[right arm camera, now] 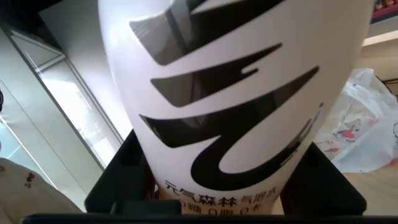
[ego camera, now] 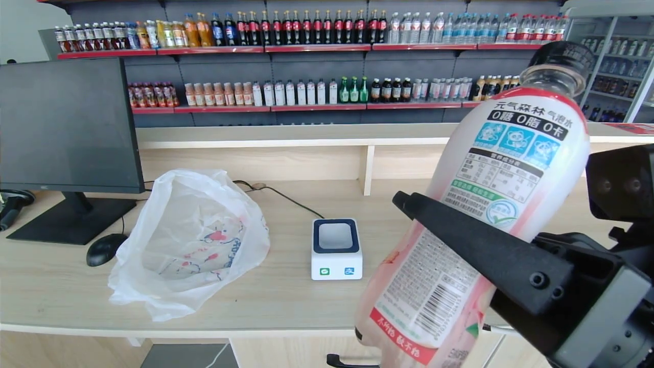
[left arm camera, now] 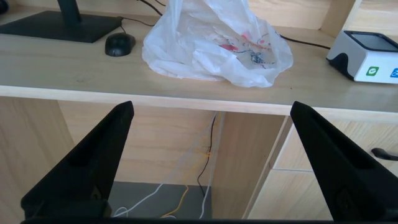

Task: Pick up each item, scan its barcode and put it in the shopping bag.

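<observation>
The right gripper sits close to the head camera, fingers clamped around the pink bottle, which is tilted with its cap up and away. Its barcode is low on the label and faces the camera, not the scanner. That scanner is on the tabletop, window up, just beside the shopping bag. Step in hand is probably the scan: carry the bottle over the window, roll the wrist so the code faces down, and keep the fingers off the code. The left gripper is low, in front of the tabletop edge, fingers spread wide and empty.
</observation>
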Available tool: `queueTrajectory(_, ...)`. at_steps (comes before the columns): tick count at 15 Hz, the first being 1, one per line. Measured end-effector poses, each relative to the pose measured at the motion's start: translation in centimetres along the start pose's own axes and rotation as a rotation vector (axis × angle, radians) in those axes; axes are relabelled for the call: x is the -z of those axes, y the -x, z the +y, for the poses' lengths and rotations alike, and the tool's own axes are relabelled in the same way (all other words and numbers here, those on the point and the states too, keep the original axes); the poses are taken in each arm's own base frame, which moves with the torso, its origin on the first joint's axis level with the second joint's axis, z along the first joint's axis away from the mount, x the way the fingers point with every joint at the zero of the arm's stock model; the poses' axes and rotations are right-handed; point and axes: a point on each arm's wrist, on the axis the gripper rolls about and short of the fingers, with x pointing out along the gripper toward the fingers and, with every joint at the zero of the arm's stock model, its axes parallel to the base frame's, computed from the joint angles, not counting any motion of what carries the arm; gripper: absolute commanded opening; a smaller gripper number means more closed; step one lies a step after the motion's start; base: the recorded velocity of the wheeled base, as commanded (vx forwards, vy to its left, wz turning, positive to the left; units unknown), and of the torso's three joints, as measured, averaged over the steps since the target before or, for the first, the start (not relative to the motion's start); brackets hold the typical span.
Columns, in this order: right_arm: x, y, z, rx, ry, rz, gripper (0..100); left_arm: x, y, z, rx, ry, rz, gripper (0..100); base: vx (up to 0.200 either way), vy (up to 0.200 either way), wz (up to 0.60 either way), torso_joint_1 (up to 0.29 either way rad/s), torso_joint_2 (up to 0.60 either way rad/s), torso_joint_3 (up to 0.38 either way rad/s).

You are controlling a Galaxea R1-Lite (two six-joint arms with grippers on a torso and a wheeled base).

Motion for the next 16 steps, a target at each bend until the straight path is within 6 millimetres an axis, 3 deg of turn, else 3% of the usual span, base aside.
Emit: queueTrajectory(16, -0.21, 0.31, 0.32, -0.010, -0.002, -0.005, 0, 0.00, 0.00, 0.00, 0.000, 0.000, 0.000, 100, 0.000, 0.000, 0.00, 0.000, 0.00, 0.000)
